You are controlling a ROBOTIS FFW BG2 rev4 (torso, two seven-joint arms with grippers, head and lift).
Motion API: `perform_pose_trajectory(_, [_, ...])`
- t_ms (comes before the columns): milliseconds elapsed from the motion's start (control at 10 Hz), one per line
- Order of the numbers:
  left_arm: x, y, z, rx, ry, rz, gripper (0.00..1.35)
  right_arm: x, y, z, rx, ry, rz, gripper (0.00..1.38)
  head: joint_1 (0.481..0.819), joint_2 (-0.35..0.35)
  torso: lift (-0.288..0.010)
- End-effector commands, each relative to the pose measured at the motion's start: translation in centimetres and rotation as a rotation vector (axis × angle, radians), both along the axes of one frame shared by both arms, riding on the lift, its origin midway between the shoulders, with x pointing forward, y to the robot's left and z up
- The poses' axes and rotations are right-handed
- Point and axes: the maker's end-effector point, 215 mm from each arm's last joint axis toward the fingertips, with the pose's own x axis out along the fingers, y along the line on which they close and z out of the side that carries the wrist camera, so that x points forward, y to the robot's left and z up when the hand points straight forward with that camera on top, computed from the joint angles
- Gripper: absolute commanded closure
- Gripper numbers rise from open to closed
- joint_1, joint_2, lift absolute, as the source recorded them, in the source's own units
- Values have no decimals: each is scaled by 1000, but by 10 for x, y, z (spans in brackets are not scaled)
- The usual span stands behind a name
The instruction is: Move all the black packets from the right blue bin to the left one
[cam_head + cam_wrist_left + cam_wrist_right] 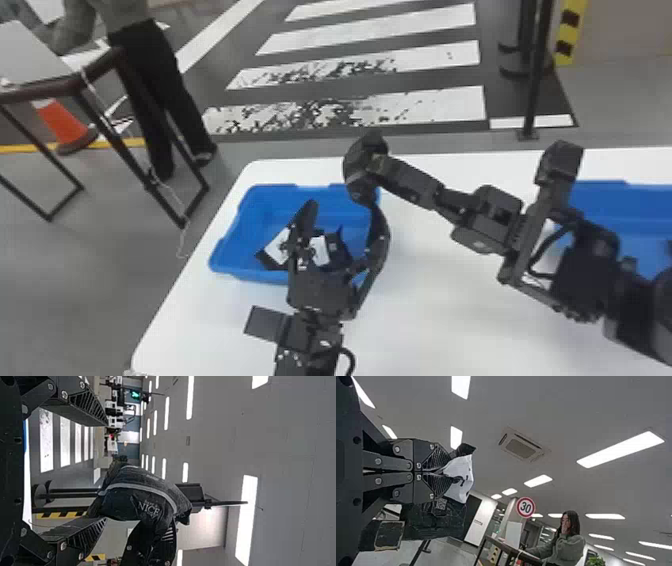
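Transfer step in hand: right pincer (446, 472) clamped on one black packet (463, 474), held up at the far right corner of the left bin (260, 206), judged about ready for handover. Left pincer (107, 471) over the same bin, its fingers apart. Two packets, one at left (273, 252) and one at right (338, 250), lie inside; right bin (602, 199) stands across the bench (440, 325), contents partly hidden. Next move calls for centring the load between the left fingers, closing them on it, then releasing the right pincer. Risk: snagging.
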Motion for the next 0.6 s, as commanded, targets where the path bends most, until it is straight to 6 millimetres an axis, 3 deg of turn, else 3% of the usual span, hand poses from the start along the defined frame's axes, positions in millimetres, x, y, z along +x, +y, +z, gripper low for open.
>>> perform_pose_trajectory(0, [-2,6,10,25,-34,19,246,0,-1,-5,-6,10,0,1243,689,350,-168])
perform_pose_trajectory(100, [-2,9,17,41,-56,28,283,-1,-1,-11,-11,22,2,1243,687,350,-168])
perform_pose_trajectory(200, [-4,10,22,43,-69,32,639,-1,-1,-14,-16,29,2,1243,685,350,-168])
perform_pose_trajectory(300, [-6,10,28,44,-85,36,742,0,-1,-16,-18,35,-1,1243,684,350,-168])
perform_pose_trajectory(400, [-6,6,30,78,-93,34,1115,0,-1,-16,-16,36,0,1242,683,350,-168])
perform_pose_trajectory(500, [-6,5,32,86,-92,33,1196,0,-1,-16,-15,37,0,1243,682,350,-168])
